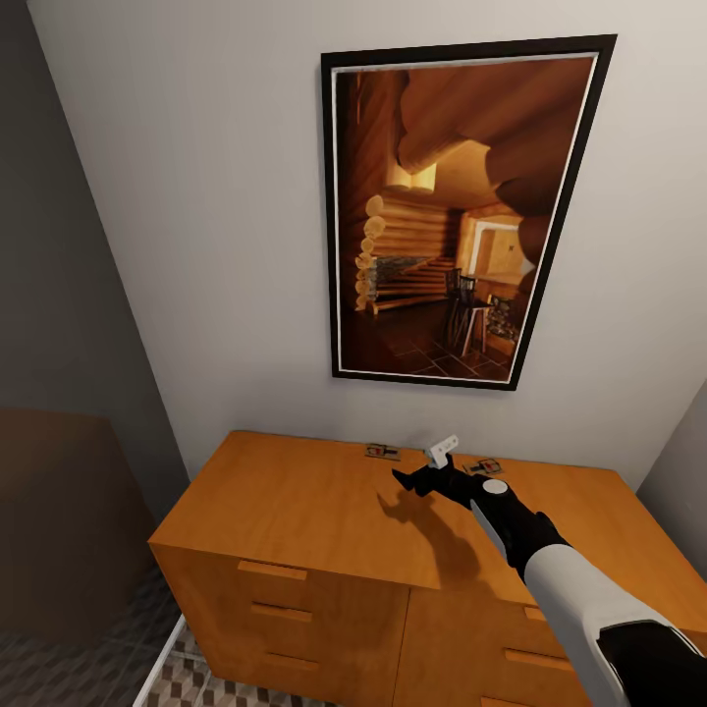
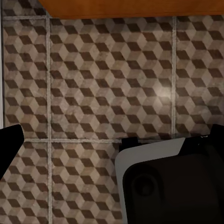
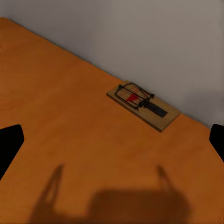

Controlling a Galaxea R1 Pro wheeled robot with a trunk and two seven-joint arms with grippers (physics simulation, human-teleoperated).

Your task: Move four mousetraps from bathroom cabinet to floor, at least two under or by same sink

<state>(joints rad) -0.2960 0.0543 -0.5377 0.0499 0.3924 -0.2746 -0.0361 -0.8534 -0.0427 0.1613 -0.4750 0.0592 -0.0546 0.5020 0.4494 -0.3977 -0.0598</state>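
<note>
While right tool (image 1: 424, 478) gapes wide over cabinet (image 1: 295, 511), mousetrap (image 3: 143, 104) beyond; left tool fingertips cropped, state unclear.

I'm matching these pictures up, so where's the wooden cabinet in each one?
Head view: the cabinet fills the lower middle.
Left wrist view: an orange strip of it along the picture's upper edge.
Right wrist view: its top spans most of the picture, under a mousetrap.
Shared landmark: the bathroom floor, in head and left wrist views.

Cabinet (image 1: 295, 511): right end and lower drawers cut off by the head view's edge. Trap (image 1: 484, 467): partly hidden behind right gripper (image 1: 424, 480).
</note>
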